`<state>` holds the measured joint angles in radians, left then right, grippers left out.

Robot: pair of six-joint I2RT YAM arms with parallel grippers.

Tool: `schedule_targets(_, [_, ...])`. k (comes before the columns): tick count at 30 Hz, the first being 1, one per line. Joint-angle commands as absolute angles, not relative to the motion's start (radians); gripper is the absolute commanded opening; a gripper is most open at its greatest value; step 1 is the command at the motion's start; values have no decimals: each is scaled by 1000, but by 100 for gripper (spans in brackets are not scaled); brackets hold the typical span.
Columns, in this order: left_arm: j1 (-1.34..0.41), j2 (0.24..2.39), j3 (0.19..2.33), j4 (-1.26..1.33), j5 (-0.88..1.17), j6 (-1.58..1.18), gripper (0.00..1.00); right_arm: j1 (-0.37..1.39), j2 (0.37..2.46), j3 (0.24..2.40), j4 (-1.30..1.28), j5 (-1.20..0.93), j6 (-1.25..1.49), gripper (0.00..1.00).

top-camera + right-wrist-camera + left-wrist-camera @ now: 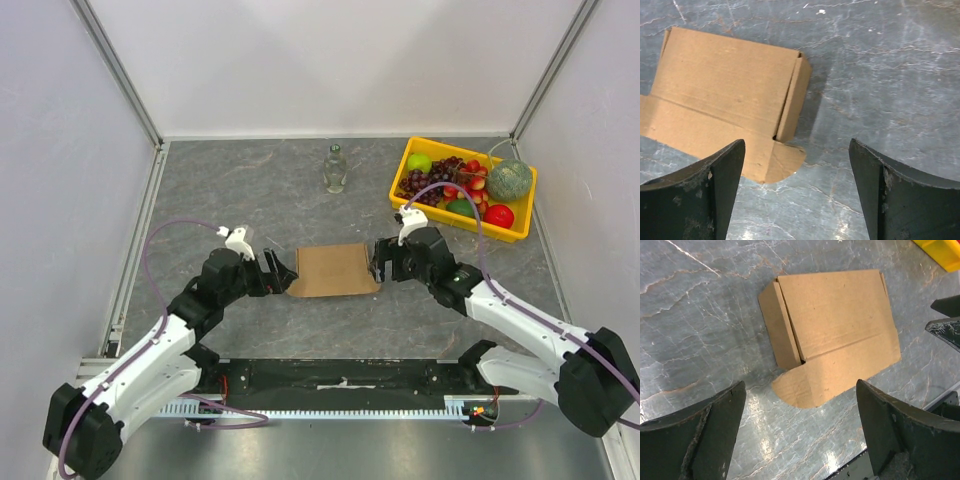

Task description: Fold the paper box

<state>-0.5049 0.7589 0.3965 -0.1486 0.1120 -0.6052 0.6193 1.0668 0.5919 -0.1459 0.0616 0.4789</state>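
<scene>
The paper box (334, 270) is plain brown cardboard, lying flat on the grey marble table between both arms. In the left wrist view the paper box (832, 335) shows a narrow side flap raised on its left and a rounded tab at the near edge. In the right wrist view the paper box (725, 100) fills the upper left, with a raised side flap and rounded tab. My left gripper (281, 272) stands open just off the box's left edge. My right gripper (379, 262) stands open at its right edge. Neither holds anything.
A yellow tray (428, 147) with several fruits sits at the back right. A small clear glass bottle (335, 169) stands behind the box. White walls and metal rails bound the table; the black base bar runs along the near edge.
</scene>
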Motion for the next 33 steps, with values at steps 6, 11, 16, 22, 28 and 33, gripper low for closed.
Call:
schedule_targets(6, [-532,755,390,-132,106,-597,96,696,1150,577,-46,11,543,90])
schedule_targets(11, [-586,775,394,-129,61,-601,96,726,1181,580,-34,35,555,90])
schedule_targets(16, [-640,816,373,-94,26,-633,96,747,1192,577,-34,58,565,89])
schedule_targets(22, [-667,845,388,-80,3,-630,96,753,1204,574,-31,57,569,89])
schedule_targets(28, [-678,877,416,-60,-26,-621,95,753,1209,571,-28,54,574,89])
schedule_targets(33, [-703,929,439,-32,-28,-617,89,755,1210,563,-18,52,578,89])
